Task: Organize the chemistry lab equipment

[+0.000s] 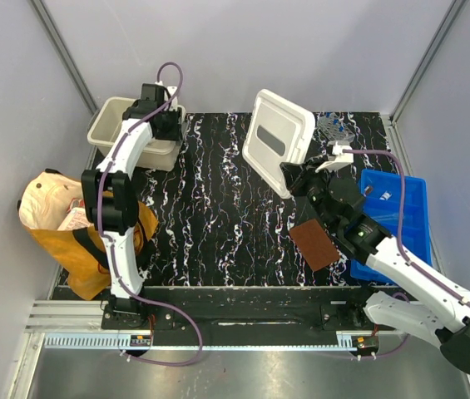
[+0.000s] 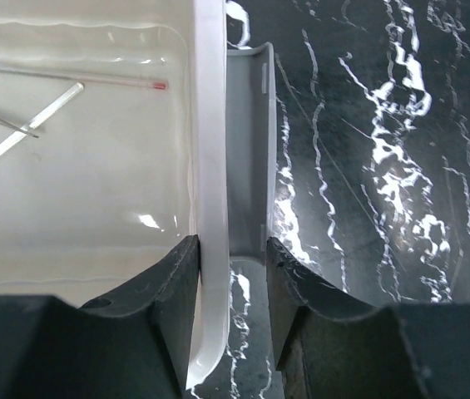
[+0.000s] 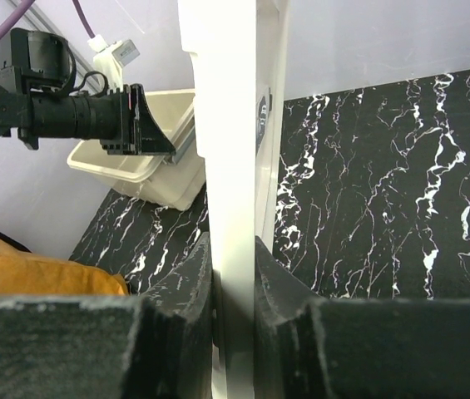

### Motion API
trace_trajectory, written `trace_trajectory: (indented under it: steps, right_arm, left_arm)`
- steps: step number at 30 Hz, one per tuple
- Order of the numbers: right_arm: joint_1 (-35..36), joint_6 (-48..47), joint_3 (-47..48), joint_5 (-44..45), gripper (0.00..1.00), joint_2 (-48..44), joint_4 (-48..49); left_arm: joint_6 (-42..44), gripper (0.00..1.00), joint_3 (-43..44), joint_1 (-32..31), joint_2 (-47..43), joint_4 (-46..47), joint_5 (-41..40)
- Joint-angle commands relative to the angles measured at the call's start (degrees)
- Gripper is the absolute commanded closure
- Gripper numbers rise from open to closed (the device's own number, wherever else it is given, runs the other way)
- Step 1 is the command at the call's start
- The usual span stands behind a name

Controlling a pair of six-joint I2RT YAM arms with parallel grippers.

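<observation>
Gripping a storage bin and its lid, with the sorting partly done.
At ten o'clock the beige bin is seemingly pinched at its right rim by the left gripper. A red-tipped thermometer, a glass rod and a thin grey tool are already laid inside. At twelve o'clock the white lid is held tilted, clamped edge-on in the right gripper. At one o'clock the clear rack is judged unsorted, and the bin is not yet lidded.
</observation>
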Motion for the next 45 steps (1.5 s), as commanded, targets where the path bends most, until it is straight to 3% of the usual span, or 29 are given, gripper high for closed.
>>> trace_trajectory:
  steps: [1, 10, 14, 17, 23, 29, 35, 45]
  right_arm:
    - [0.1, -0.98, 5.48, 1.81, 1.0, 1.96, 7.11]
    - [-0.34, 1.3, 7.33, 0.5, 1.0, 8.02, 12.63]
    - [-0.78, 4.9, 10.48, -2.31, 1.0, 14.43, 15.81]
    - [-0.87, 6.57, 15.23, -5.04, 1.0, 19.18, 17.65]
    - [-0.96, 11.84, 23.58, -8.47, 1.0, 28.23, 18.53]
    - [-2.1, 19.92, 29.02, -16.98, 1.0, 40.7, 29.95]
    - [-2.19, 29.5, 41.67, -24.82, 1.0, 54.5, 31.81]
    - [-2.27, 43.92, 61.63, -29.92, 0.96, 75.95, 28.74]
  left_arm:
    - [-0.74, 0.67, -4.15, -2.3, -6.29, 2.48, 3.82]
    - [-2.67, 0.67, -6.79, -3.63, -9.63, 3.35, 6.9]
    - [-3.82, 0.51, -3.99, -3.54, -12.34, 1.95, 6.99]
    - [-5.57, 0.4, 0.13, -3.01, -14.55, -0.41, 2.61]
    - [-12.86, 0.39, 6.92, 1.11, -18.76, -5.7, -4.08]
    - [-14.19, 0.37, 2.45, 3.4, -26.41, -4.29, -9.27]
    - [-14.28, 0.36, -4.85, 6.13, -30.37, -3.06, -10.59]
    - [-16.47, 0.38, -13.56, 13.43, -28.36, 1.25, -2.33]
